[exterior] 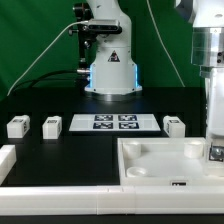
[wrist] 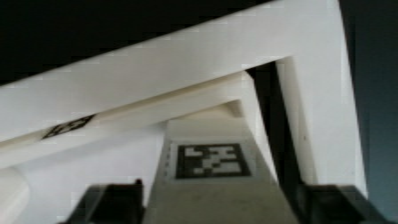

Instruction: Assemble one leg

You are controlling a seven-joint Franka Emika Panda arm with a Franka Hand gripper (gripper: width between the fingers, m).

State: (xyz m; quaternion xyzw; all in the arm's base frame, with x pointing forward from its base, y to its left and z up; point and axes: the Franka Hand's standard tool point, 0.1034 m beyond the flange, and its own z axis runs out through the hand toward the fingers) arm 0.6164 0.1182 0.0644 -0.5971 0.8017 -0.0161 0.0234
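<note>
My gripper (exterior: 214,152) hangs at the exterior view's right, low over the near right corner of the large white panel (exterior: 150,165) with the raised rim. In the wrist view a leg (wrist: 217,165), a white block with a black-and-white tag, stands between my two dark fingers (wrist: 111,205) and fills the gap between them; the gripper (wrist: 221,210) is opening around it. The leg stands in the panel's corner, close to the rim (wrist: 160,75). Three more legs (exterior: 17,126) (exterior: 51,125) (exterior: 174,125) lie on the black table.
The marker board (exterior: 113,122) lies between the loose legs at mid-table. The robot base (exterior: 108,70) stands behind it. A white bracket (exterior: 6,160) sits at the exterior view's left edge. A small tag (wrist: 68,127) shows on the panel's rim.
</note>
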